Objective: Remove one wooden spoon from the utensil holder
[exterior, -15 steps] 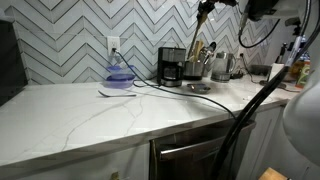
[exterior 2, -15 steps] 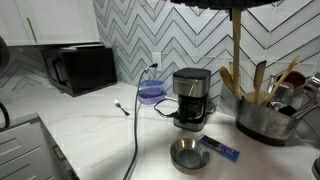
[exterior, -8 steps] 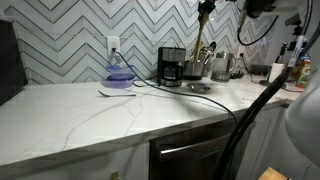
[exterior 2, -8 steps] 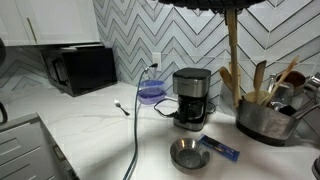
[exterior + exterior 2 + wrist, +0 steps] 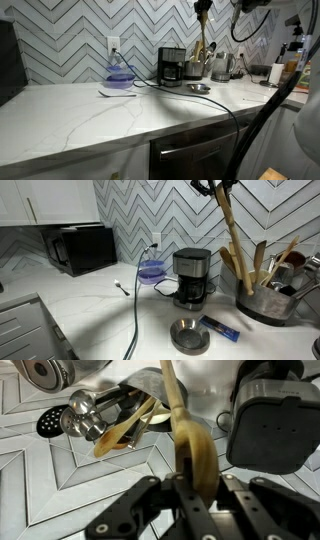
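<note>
My gripper (image 5: 203, 9) is high above the counter's back corner and is shut on the bowl end of the wooden spoon (image 5: 200, 40). In an exterior view the gripper (image 5: 221, 187) holds the spoon (image 5: 232, 240) tilted, its handle slanting down to the tops of the other utensils. I cannot tell if its tip is still inside the greyish utensil holder (image 5: 262, 304). The holder (image 5: 196, 70) stands beside the coffee maker. In the wrist view the gripper (image 5: 203, 481) clamps the spoon (image 5: 194, 452), and the holder (image 5: 88, 416) with several utensils lies far below.
The black coffee maker (image 5: 172, 66) (image 5: 191, 277) stands next to the holder. A steel kettle (image 5: 222, 66) is beside the holder. A small steel bowl (image 5: 188, 334), a blue packet (image 5: 220, 329) and a black cable (image 5: 135, 320) lie on the counter. A purple container (image 5: 151, 272) and a microwave (image 5: 80, 250) stand further along.
The gripper has dipped slightly and shifted sideways with the spoon. In one exterior view the spoon now hangs tilted instead of upright.
</note>
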`<state>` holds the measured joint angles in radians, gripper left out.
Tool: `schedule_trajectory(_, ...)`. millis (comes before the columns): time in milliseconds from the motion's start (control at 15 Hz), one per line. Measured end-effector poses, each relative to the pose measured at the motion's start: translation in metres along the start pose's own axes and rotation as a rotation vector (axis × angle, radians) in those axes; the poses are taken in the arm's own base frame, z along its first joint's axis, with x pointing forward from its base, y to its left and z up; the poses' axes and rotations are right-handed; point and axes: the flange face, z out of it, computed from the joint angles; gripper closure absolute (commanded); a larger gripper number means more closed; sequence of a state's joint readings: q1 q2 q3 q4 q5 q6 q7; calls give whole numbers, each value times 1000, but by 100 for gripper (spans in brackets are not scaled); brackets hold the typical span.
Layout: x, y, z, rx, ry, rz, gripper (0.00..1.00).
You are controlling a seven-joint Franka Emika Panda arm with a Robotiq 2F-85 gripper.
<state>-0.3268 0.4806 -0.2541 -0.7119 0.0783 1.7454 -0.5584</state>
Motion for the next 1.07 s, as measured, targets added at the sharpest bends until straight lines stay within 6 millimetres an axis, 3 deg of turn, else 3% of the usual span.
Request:
schedule_trajectory(533,5,-53,-21,-135,-115,36,96)
schedule_trajectory(800,-15,-66,-27,-190,-189,107,96)
schedule_trajectory(1067,-46,-78,-19,-225,-281,180,96)
